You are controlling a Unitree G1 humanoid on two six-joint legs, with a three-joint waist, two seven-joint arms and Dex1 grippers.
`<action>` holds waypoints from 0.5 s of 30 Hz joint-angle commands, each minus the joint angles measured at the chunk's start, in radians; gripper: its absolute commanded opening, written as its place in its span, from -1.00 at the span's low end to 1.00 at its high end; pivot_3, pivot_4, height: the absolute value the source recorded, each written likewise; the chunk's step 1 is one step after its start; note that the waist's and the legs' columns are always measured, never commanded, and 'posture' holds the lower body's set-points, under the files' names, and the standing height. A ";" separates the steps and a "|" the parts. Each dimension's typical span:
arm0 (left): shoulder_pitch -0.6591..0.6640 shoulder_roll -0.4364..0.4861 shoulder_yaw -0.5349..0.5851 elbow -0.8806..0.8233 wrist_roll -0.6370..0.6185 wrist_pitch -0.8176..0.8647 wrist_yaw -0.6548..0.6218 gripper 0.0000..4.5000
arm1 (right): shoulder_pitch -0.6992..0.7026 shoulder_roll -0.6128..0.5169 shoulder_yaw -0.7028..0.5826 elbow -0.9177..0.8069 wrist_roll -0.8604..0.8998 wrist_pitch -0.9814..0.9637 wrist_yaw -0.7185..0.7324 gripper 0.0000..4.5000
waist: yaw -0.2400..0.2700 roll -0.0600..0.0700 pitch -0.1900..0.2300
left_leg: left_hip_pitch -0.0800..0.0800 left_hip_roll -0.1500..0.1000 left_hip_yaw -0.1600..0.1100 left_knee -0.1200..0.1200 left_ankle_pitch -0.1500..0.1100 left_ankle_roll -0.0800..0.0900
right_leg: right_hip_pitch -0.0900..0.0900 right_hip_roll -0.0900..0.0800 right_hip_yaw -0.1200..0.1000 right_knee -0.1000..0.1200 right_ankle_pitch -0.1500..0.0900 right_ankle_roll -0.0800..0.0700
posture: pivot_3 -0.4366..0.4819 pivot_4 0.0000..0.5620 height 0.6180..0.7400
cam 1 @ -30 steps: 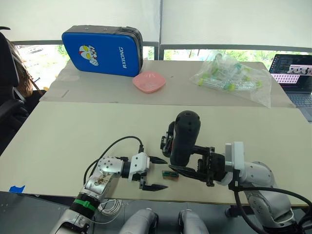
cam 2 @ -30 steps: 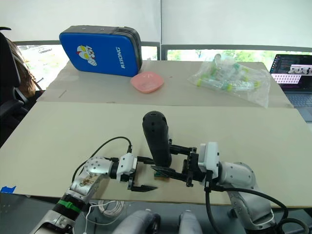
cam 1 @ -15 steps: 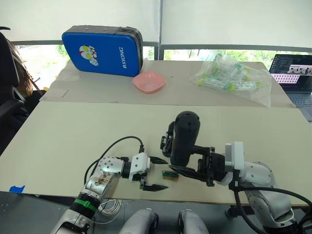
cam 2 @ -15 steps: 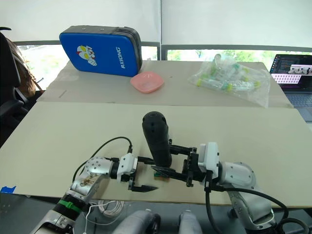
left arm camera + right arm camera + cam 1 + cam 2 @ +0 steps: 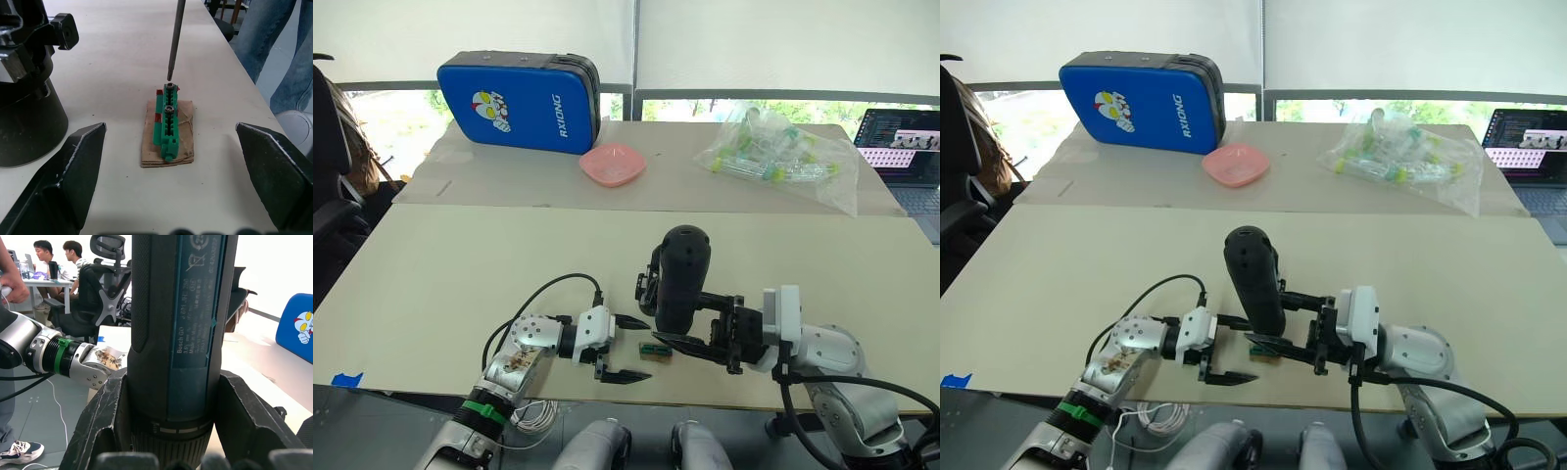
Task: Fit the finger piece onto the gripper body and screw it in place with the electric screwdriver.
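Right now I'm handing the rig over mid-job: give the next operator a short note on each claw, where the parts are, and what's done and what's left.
Right claw: shut on the screwdriver, held upright, bit pointing down with its tip just above the end screw of the green-topped block.
Left claw: open, holding nothing, its fingers either side of the block.
Gripper body: on the table behind the screwdriver, mostly hidden.
Finger piece: can't pick it out.
Done: screwdriver in hand.
Left: apparently pick up a screw, fit the finger piece, drive it in.
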 commanded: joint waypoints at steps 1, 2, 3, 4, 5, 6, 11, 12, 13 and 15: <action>0.029 -0.008 -0.053 0.013 0.025 0.018 0.000 1.00 | -0.001 0.002 -0.013 -0.031 0.010 -0.023 -0.003 -0.14 | 0.000 0.000 0.000 | 0.000 0.000 0.000 0.000 0.000 0.000 | 0.000 0.000 0.000 0.000 0.000 0.000 | -0.05 -0.47 1.00; 0.029 -0.008 -0.053 0.012 0.025 0.019 0.001 1.00 | -0.001 0.002 -0.012 -0.031 0.010 -0.023 -0.002 -0.14 | 0.000 0.000 0.000 | 0.000 0.000 0.000 0.000 0.000 0.000 | 0.000 0.000 0.000 0.000 0.000 0.000 | -0.05 -0.47 1.00; 0.030 -0.008 -0.053 0.011 0.025 0.020 0.001 1.00 | 0.000 0.001 -0.012 -0.030 0.009 -0.022 -0.002 -0.14 | 0.000 0.000 0.000 | 0.000 0.000 0.000 0.000 0.000 0.000 | 0.000 0.000 0.000 0.000 0.000 0.000 | -0.05 -0.47 1.00; 0.030 -0.007 -0.053 0.011 0.025 0.021 0.001 1.00 | 0.001 0.000 -0.012 -0.030 0.008 -0.022 -0.002 -0.14 | 0.000 0.000 0.000 | 0.000 0.000 0.000 0.000 0.000 0.000 | 0.000 0.000 0.000 0.000 0.000 0.000 | -0.05 -0.47 1.00; 0.031 -0.007 -0.054 0.010 0.024 0.022 0.002 1.00 | 0.002 0.000 -0.012 -0.030 0.008 -0.022 -0.002 -0.14 | 0.000 0.000 0.000 | 0.000 0.000 0.000 0.000 0.000 0.000 | 0.000 0.000 0.000 0.000 0.000 0.000 | -0.05 -0.47 1.00; 0.032 -0.007 -0.054 0.010 0.024 0.022 0.002 1.00 | 0.004 -0.001 -0.012 -0.029 0.007 -0.022 -0.002 -0.14 | 0.000 0.000 0.000 | 0.000 0.000 0.000 0.000 0.000 0.000 | 0.000 0.000 0.000 0.000 0.000 0.000 | -0.05 -0.47 1.00; 0.032 -0.005 -0.055 0.009 0.024 0.023 0.003 1.00 | 0.006 0.000 -0.011 -0.027 0.002 -0.022 -0.001 -0.14 | 0.000 0.000 0.000 | 0.000 0.000 0.000 0.000 0.000 0.000 | 0.000 0.000 0.000 0.000 0.000 0.000 | -0.05 -0.47 1.00; 0.033 -0.005 -0.055 0.008 0.024 0.024 0.003 1.00 | 0.007 0.001 -0.011 -0.027 0.000 -0.022 0.000 -0.14 | 0.000 0.000 0.000 | 0.000 0.000 0.000 0.000 0.000 0.000 | 0.000 0.000 0.000 0.000 0.000 0.000 | -0.05 -0.47 1.00; 0.033 -0.005 -0.056 0.008 0.024 0.024 0.003 1.00 | 0.007 0.002 -0.011 -0.027 -0.001 -0.022 0.000 -0.14 | 0.000 0.000 0.000 | 0.000 0.000 0.000 0.000 0.000 0.000 | 0.000 0.000 0.000 0.000 0.000 0.000 | -0.05 -0.47 1.00; 0.034 -0.004 -0.056 0.008 0.023 0.024 0.003 1.00 | 0.007 0.003 -0.010 -0.025 -0.003 -0.023 0.000 -0.14 | 0.000 0.000 0.000 | 0.000 0.000 0.000 0.000 0.000 0.000 | 0.000 0.000 0.000 0.000 0.000 0.000 | -0.05 -0.47 1.00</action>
